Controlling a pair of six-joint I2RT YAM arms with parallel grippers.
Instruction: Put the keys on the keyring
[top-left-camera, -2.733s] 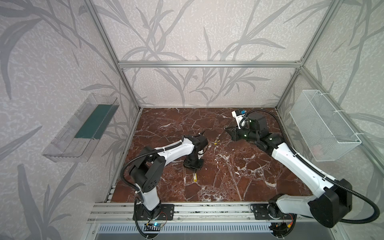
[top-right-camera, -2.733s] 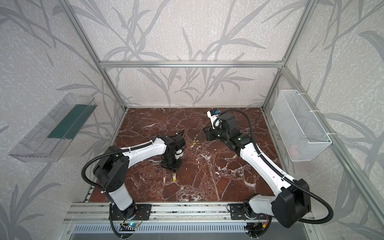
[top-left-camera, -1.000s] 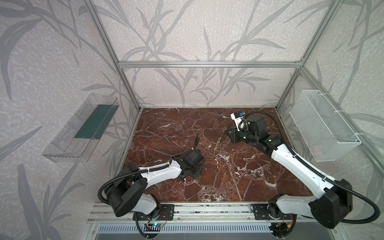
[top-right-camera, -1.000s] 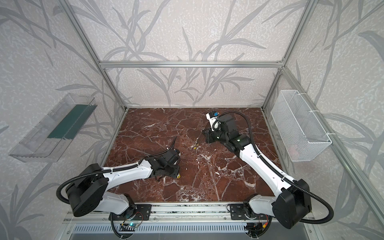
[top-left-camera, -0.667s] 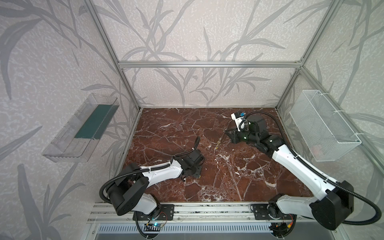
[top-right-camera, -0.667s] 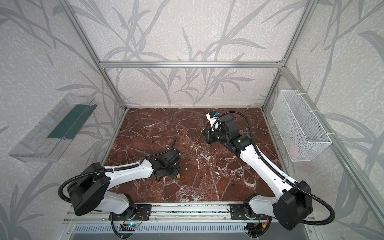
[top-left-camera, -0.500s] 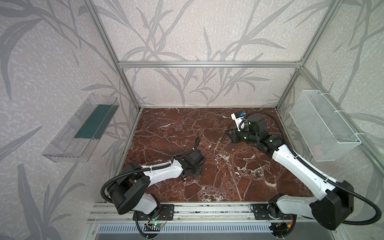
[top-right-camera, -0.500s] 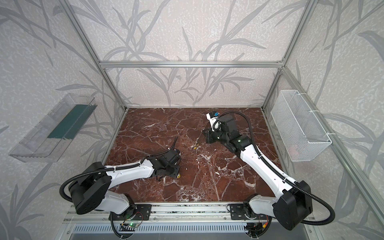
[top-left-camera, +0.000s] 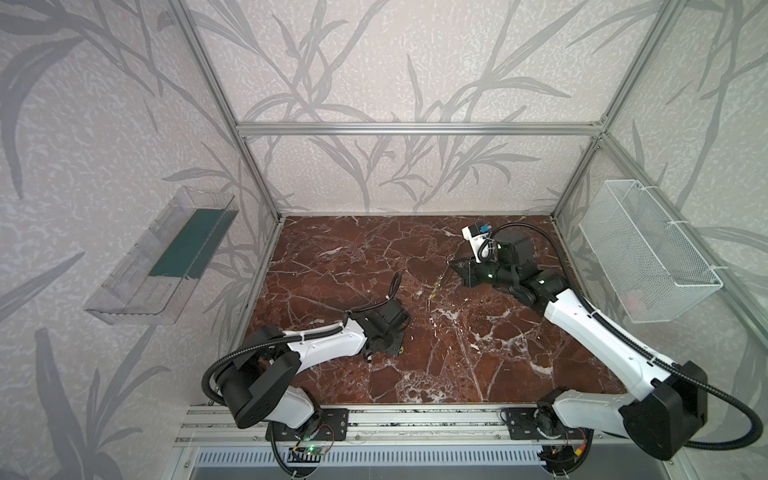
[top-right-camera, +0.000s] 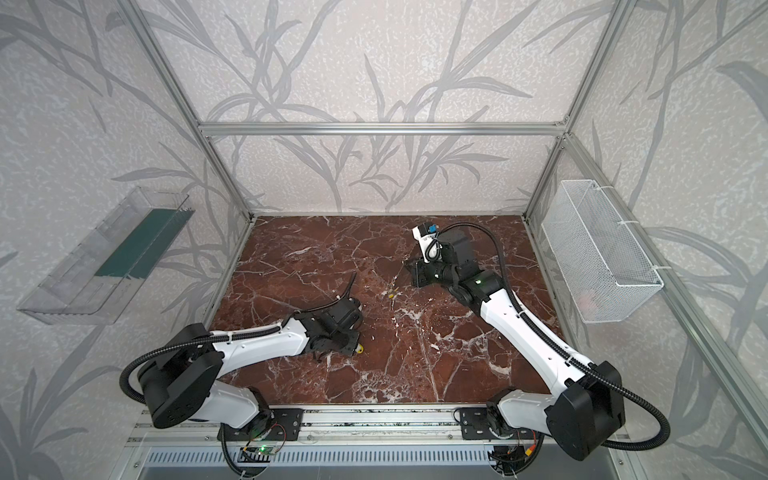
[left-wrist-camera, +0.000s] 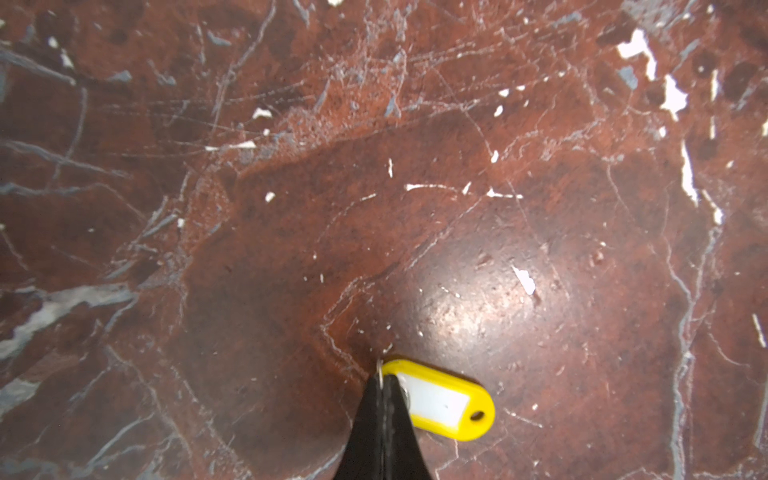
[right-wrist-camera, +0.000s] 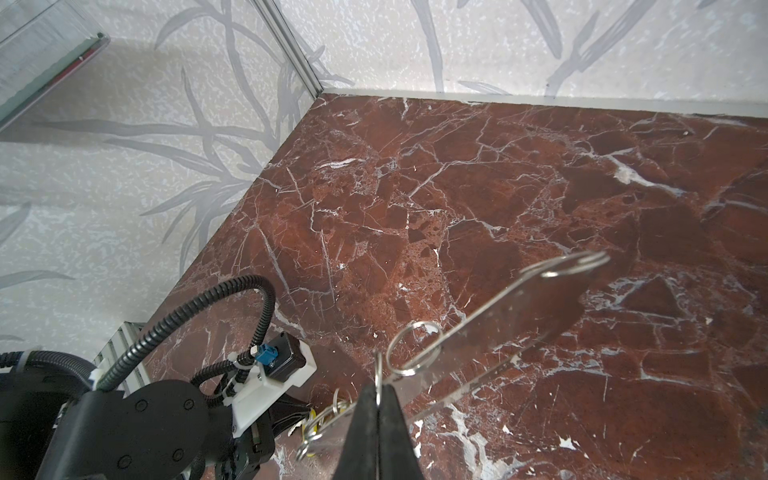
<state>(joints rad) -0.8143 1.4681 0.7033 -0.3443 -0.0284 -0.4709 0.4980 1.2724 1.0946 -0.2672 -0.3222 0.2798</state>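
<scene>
One of the keys (left-wrist-camera: 439, 400), a yellow tag with a white label, lies flat on the marble; it shows as a yellow speck in both top views (top-left-camera: 401, 349) (top-right-camera: 360, 349). My left gripper (left-wrist-camera: 383, 376) is shut on its tiny metal loop, low over the table (top-left-camera: 394, 345). The keyring (right-wrist-camera: 519, 307), a flat silvery plate with rings along one edge, hangs in the air. My right gripper (right-wrist-camera: 378, 388) is shut on one of its rings. In a top view the keyring (top-left-camera: 439, 281) appears edge-on left of the right gripper (top-left-camera: 454, 266). Another yellow key (right-wrist-camera: 311, 419) dangles from its lower end.
The red marble table top (top-left-camera: 457, 353) is boxed in by patterned walls and aluminium posts. A clear plastic shelf (top-left-camera: 166, 257) hangs on the left wall and a white wire basket (top-left-camera: 648, 257) on the right wall. A metal rail (top-left-camera: 395, 419) runs along the front edge.
My left gripper has closed its jaws onto the loop of the key on the table. The right arm with the keyring has hardly moved.
</scene>
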